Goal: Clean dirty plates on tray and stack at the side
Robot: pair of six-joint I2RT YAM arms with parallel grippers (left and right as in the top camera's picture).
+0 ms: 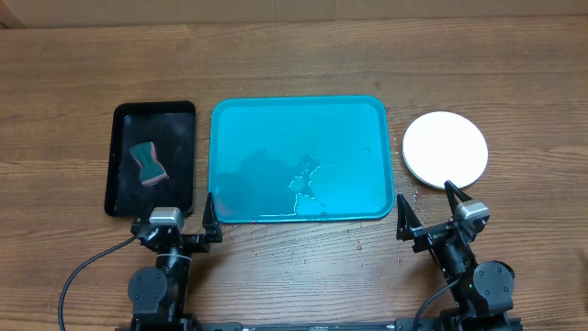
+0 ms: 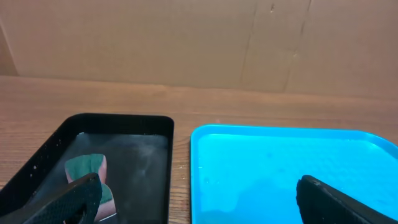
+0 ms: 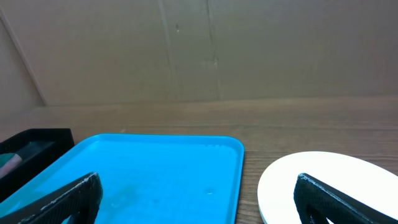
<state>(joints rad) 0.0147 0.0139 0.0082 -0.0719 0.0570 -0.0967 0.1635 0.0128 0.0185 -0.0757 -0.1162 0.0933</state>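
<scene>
tray (image 1: 303, 119) bare and wet, 1 white plate (image 1: 445, 149) showing at the side; left gripper (image 1: 175, 213) and right gripper (image 1: 425, 204) wide, empty. i reckon we're done.

Your colour list, L to R:
- Small tray (image 1: 124, 124): glossy blk, w/ pale specks along the rim in your left wrist view.
- Sponge (image 1: 148, 163): teal-green face, pinkish layer at the edge.
- Tray (image 1: 276, 129): solid teal-blue. You see a lighter wet sheen nr centre.
- Plate (image 1: 445, 149): plain white.
- Table (image 1: 294, 55): mid-brown wood w/ darker grain streaks.
- Left gripper (image 2: 205, 202) & right gripper (image 3: 199, 199): blk fingers, and a grey-silver block tops each in your overhead view.
- Backdrop (image 2: 186, 37): flat tan cardboard.
</scene>
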